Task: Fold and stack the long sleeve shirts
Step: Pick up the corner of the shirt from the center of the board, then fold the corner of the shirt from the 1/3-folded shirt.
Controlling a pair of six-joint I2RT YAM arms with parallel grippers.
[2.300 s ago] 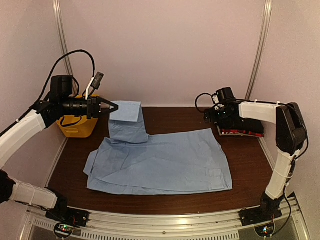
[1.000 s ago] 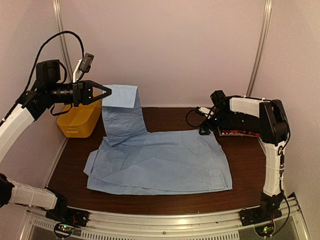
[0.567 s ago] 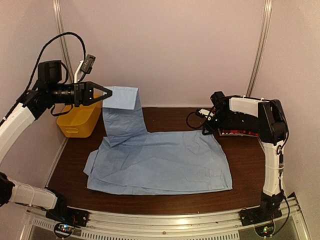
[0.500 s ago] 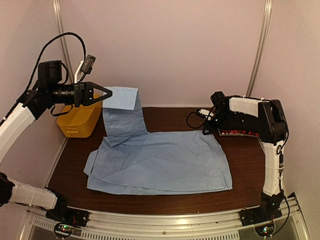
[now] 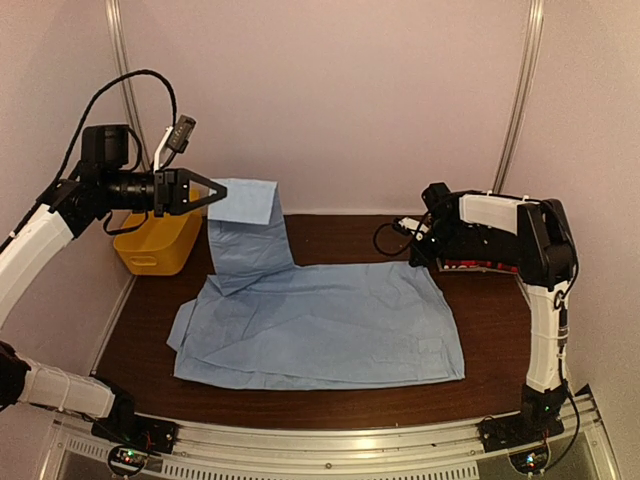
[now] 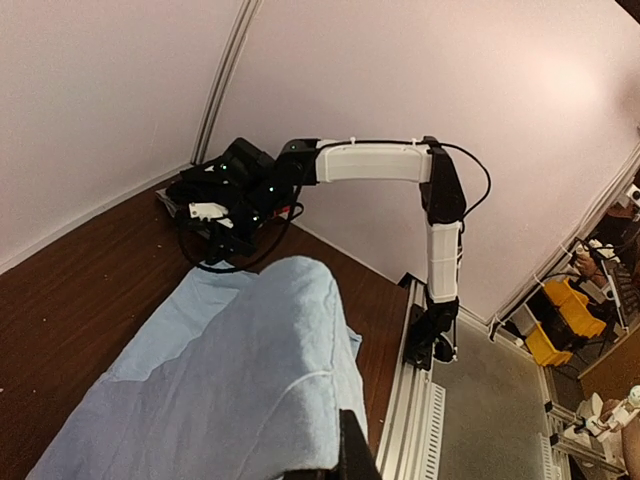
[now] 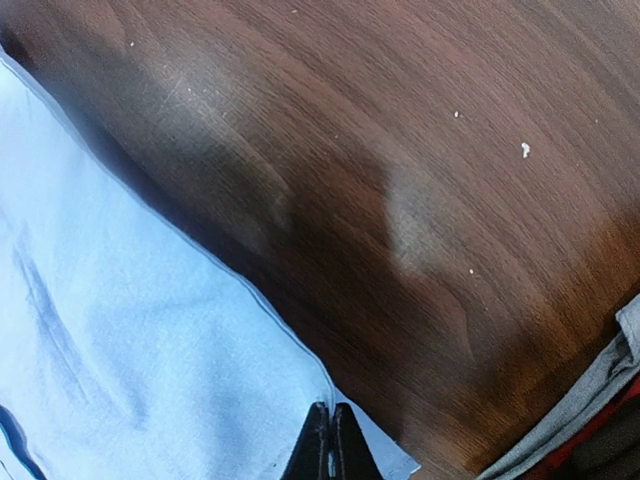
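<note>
The left hand (image 5: 222, 193), clamped on the sleeve (image 5: 245, 235), has lifted it near the far-left corner of the bench (image 5: 500, 330). The right hand (image 7: 331, 410) now pinches the far-right corner of the light blue shirt (image 5: 320, 325), spread mid-bench, ready for folding.

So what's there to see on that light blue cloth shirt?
The light blue cloth shirt lies spread mostly flat, softly wrinkled, on the dark wooden table. One sleeve, at the far left, is lifted off the table, pinched in the left gripper. The right gripper is closed on its far right corner.
</note>
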